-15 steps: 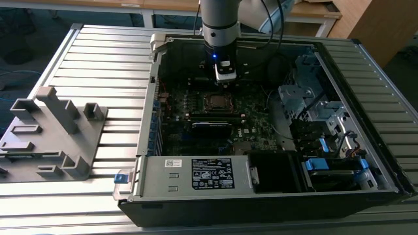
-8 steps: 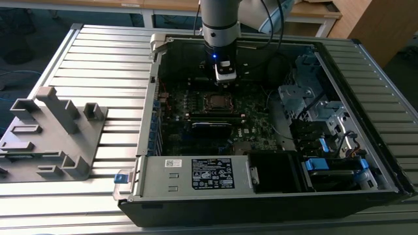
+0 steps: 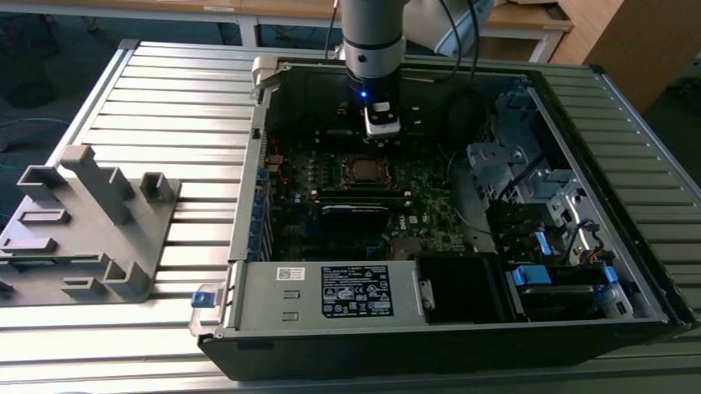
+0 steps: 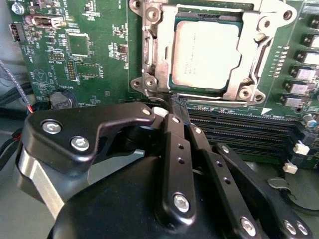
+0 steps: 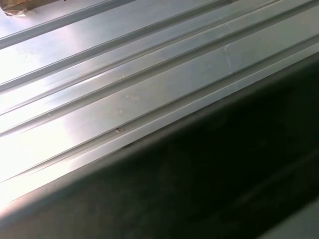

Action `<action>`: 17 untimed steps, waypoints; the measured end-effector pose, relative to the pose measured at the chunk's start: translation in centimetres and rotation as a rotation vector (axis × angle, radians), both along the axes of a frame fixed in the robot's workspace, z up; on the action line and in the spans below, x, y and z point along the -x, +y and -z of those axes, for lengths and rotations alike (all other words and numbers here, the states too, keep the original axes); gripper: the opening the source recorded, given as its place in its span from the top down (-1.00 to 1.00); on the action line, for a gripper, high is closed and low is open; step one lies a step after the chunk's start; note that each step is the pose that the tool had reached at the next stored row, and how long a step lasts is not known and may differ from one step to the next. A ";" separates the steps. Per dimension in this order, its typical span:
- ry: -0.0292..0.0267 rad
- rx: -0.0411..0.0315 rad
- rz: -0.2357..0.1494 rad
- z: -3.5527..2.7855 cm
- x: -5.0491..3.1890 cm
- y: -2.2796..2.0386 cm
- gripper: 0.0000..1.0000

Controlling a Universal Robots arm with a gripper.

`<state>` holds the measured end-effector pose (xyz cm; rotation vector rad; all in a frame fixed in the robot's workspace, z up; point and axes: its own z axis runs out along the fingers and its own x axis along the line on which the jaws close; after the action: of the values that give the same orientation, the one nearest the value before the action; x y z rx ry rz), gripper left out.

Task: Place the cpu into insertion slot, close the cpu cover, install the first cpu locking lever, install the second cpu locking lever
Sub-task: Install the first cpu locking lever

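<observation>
– Black claw (image 4: 180, 107) links sit closest in the second wrist view. How do the fingers stand?

– Pressed together, as far as I can judge. The tips meet right at the near corner of the insertion slot (image 4: 141, 50). Whether anything thin is caught between them I cannot tell.

– And just past the tips?

– Long memory slots (image 4: 239, 124) run across, just beside the socket's near edge.

– Where is the cpu?

– The cpu (image 4: 207, 52) is seated in the insertion slot, lying flat with its dull metal top facing up. It is close to square, so it has hardly any long axis. Its edges run parallel to the slot's rim, and one pair runs parallel to the memory slots.

– The cover?

– The cpu cover (image 4: 162, 64) appears to lie down over the chip. Its silver frame overlaps the chip's edges, and the metal top shows through the window. By my reading the first two steps are done.

– And the locking levers?

– I cannot tell whether either is hooked down. With the claw at that corner, I judge the lever work is in hand and not finished.

– Farther out?

– Green motherboard (image 4: 99, 59) surrounds the socket. In the exterior view the arm stands upright over it inside the open computer case (image 3: 328, 291). The case rests on the ribbed metal table (image 3: 176, 107).
</observation>
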<state>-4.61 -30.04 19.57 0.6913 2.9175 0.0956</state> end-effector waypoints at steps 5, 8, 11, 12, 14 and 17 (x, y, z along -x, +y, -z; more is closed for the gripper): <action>-0.0014 -0.0017 0.000 0.06 -0.82 0.03 0.79; -0.0003 -0.0003 0.000 0.01 -1.06 0.00 0.79; 0.0002 -0.0022 0.000 -0.15 -1.09 0.00 0.79; 0.0006 -0.0026 0.000 -0.30 -1.09 0.00 0.79; 0.0013 -0.0027 0.000 -0.72 -1.09 0.00 0.79; 0.0018 -0.0028 0.000 -1.37 -1.09 0.00 0.79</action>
<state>-3.52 -30.03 20.93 0.6922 2.9197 0.0992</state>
